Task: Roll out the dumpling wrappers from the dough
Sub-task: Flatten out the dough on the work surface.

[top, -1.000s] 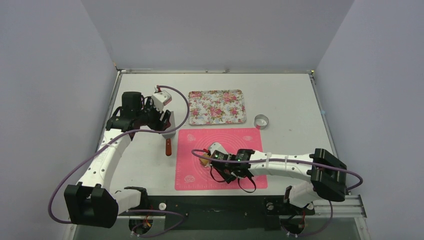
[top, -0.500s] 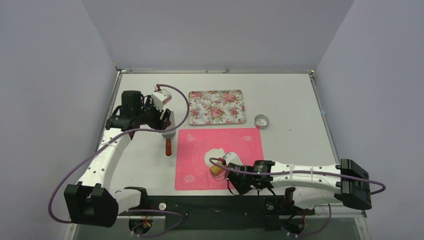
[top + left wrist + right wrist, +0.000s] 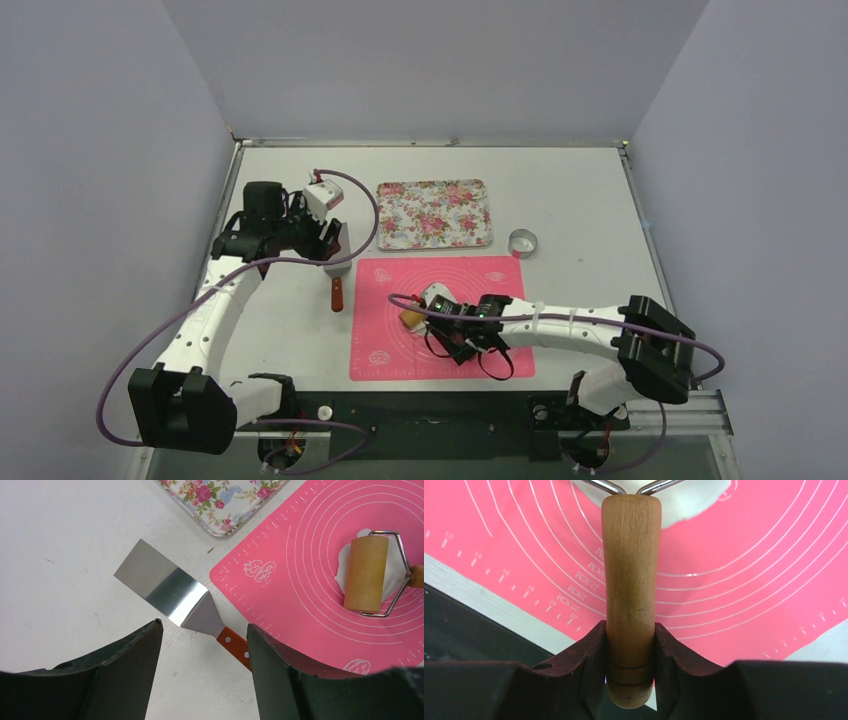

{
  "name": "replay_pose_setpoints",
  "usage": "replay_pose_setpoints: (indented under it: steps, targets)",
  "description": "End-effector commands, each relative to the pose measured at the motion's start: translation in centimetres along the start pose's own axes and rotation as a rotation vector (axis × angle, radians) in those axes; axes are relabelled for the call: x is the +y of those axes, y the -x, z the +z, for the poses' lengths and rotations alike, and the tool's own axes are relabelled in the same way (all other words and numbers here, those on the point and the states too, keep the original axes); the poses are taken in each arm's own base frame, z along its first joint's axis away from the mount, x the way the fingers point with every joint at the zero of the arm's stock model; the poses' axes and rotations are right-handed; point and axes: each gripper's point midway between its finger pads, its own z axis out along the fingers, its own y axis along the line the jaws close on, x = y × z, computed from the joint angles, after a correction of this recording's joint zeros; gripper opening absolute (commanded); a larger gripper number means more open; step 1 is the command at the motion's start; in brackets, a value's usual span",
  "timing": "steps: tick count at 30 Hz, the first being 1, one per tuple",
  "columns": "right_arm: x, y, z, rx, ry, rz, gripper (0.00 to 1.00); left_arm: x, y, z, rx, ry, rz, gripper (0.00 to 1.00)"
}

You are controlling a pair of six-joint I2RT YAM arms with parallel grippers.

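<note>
The dough (image 3: 344, 564) is a flattened white patch on the pink mat (image 3: 500, 290). A wooden roller (image 3: 366, 573) with a wire frame lies across it. My right gripper (image 3: 630, 630) is shut on the roller's wooden handle (image 3: 630, 580), with the dough's edge (image 3: 694, 500) just past it. From above, the right gripper (image 3: 434, 322) and the roller (image 3: 411, 318) cover most of the dough. My left gripper (image 3: 203, 626) hangs open over the spatula (image 3: 160, 585), left of the mat, and holds nothing. The left gripper (image 3: 335, 250) hides part of the blade from above. The dumpling wrappers are out of view.
A floral tray (image 3: 434, 213) lies behind the mat. A metal ring cutter (image 3: 523, 241) stands on the table right of the tray. The spatula's red handle (image 3: 337, 292) lies along the mat's left edge.
The right arm drew the roller back toward the mat's near edge, baring the dough, then pushed it forward over the dough again. The left arm has not moved.
</note>
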Motion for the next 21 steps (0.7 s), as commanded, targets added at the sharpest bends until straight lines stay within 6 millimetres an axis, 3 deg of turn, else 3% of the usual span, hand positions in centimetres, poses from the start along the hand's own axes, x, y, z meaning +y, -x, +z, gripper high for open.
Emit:
replay_pose_setpoints:
  steps: [1, 7, 10, 13, 16, 21]
  targets:
    - [-0.1, -2.2, -1.2, -0.008, 0.016, 0.03, 0.0, 0.7, 1.8, -0.7, -0.043, 0.019, 0.023, 0.61]
    - [1.8, -7.4, -2.0, 0.037, 0.052, 0.093, 0.0, 0.6, 2.4, -0.6, -0.067, 0.003, 0.009, 0.61]
    - [2.2, -8.4, -2.2, 0.046, 0.073, 0.12, 0.0, 0.6, 2.6, -0.6, -0.072, 0.004, 0.008, 0.61]
    - [1.6, -7.2, -2.3, 0.026, 0.062, 0.113, 0.0, 0.7, 2.5, -0.6, -0.07, 0.006, 0.007, 0.61]
    - [0.5, -4.2, -2.4, 0.0, 0.034, 0.066, 0.0, 0.8, 2.3, -0.6, -0.063, 0.013, 0.011, 0.61]
    - [-1.0, -1.1, -1.0, 0.016, -0.012, -0.003, 0.0, 1.1, 1.8, -0.7, -0.044, 0.027, 0.018, 0.61]
